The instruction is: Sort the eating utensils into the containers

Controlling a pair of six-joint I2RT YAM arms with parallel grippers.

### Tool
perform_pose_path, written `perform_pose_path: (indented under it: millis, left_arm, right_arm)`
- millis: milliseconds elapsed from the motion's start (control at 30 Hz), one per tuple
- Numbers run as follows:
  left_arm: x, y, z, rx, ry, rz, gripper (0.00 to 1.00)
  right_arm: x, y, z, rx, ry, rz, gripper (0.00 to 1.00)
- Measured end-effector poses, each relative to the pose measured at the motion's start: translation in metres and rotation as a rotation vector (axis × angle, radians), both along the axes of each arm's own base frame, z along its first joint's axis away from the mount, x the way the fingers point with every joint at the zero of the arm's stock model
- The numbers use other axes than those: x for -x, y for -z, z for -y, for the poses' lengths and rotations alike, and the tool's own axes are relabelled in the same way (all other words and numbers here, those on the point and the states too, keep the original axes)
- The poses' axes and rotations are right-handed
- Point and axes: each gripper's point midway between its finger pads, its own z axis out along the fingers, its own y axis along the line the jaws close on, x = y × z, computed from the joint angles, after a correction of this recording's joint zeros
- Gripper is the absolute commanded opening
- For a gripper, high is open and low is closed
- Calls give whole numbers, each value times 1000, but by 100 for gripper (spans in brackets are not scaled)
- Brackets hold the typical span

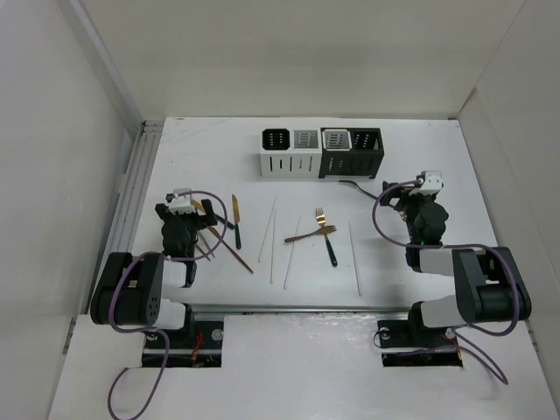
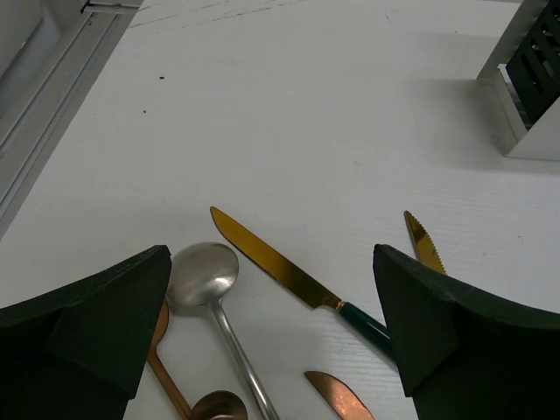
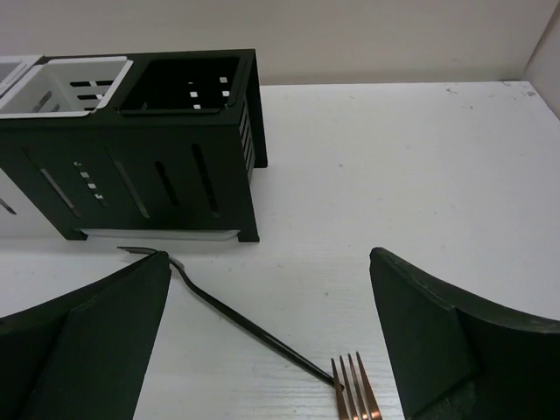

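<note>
Top view: the containers (image 1: pixel 321 153) line the table's far centre; white chopsticks (image 1: pixel 272 249) lie near-to-far between the arms.

Left wrist: the left gripper (image 2: pixel 271 262) gapes empty; a gold knife (image 2: pixel 276 262) points far-left, its handle partly hidden.

Right wrist: the right gripper (image 3: pixel 269 262) gapes empty; a copper fork (image 3: pixel 354 385), tines pointing away, is cut off below.

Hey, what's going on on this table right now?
Cutlery sorting is barely underway, and nothing is picked up yet. The left tool hangs open above a silver spoon and gold knife. The right tool is open over a dark utensil and copper fork near the black container. No compartment in view holds anything.
</note>
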Motion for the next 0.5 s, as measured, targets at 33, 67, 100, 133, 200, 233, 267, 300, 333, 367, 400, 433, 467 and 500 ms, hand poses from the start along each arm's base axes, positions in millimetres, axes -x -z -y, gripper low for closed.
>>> perform_pose_path:
  millis: [33,67,100,133,200,233,267,300,333,367,400,433,467,500]
  left_arm:
    - [0,0,0,0,0,0,100]
    - [0,0,0,0,0,0,100]
    - [0,0,0,0,0,0,100]
    - [0,0,0,0,0,0,100]
    - [0,0,0,-1,2,0,100]
    - [0,0,1,-1,6,1,100]
    - [0,-2,2,-1,10,4,100]
    - [-1,-7,2,0,12,9,100]
    - [-2,-16,3,-5,17,17,100]
    - [-6,-31,5,-23,36,25,100]
    - [-14,-56,7,-72,59,59,100]
    - [-23,-91,8,-128,78,111,100]
    - [-32,-128,8,-179,86,166,100]
    - [-39,-166,7,-222,78,220,100]
  right_arm:
    - [0,-1,-1,0,-2,2,100]
    - [-1,-2,-2,0,-4,4,100]
    - [-1,-2,-3,0,-5,5,100]
    - [-1,-2,-4,0,-8,5,100]
    - [-6,-3,-9,8,-17,-26,100]
    - [-12,-7,-12,23,-23,-59,100]
    - [-19,-17,-16,38,-22,-74,100]
    - [-29,-33,-20,62,-18,-103,100]
    - [-41,-60,-26,103,-16,-110,100]
    - [-52,-92,-33,148,-13,-96,100]
    - [-58,-127,-40,194,5,-68,100]
    - [-59,-160,-45,239,37,-41,100]
    - [-56,-188,-49,280,76,-13,100]
    - [-51,-207,-50,317,114,2,100]
